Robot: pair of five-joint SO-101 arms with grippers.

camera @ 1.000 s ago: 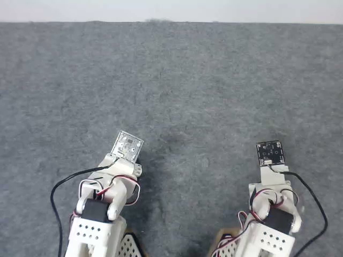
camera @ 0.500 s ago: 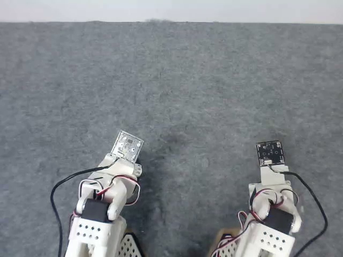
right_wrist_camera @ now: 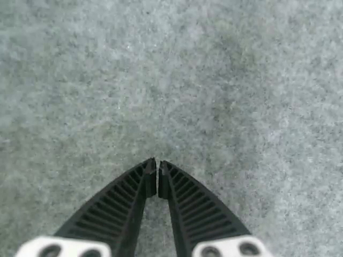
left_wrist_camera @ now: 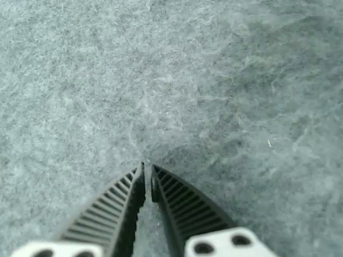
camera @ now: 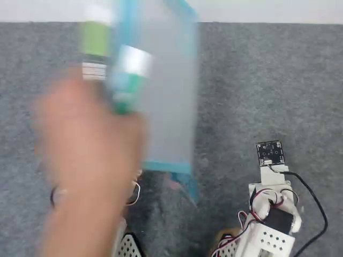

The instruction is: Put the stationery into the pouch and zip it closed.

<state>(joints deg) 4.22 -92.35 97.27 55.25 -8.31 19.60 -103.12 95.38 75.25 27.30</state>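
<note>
Left gripper (left_wrist_camera: 147, 174) and right gripper (right_wrist_camera: 156, 168) both closed on nothing, over tabletop (camera: 268, 80). Person's hand (camera: 86, 160) holds pouch (camera: 166, 91) and blurred stationery (camera: 126, 75), 10 o'clock from right arm (camera: 270, 214).

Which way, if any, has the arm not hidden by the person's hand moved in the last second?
No. The arm's camera board lies just as far from the mat's far edge as before.

I can't read any words or numbers here. A white label (camera: 94, 70) sits on a green thing (camera: 95, 37) in a person's hand (camera: 88, 144), but its print cannot be made out.
</note>
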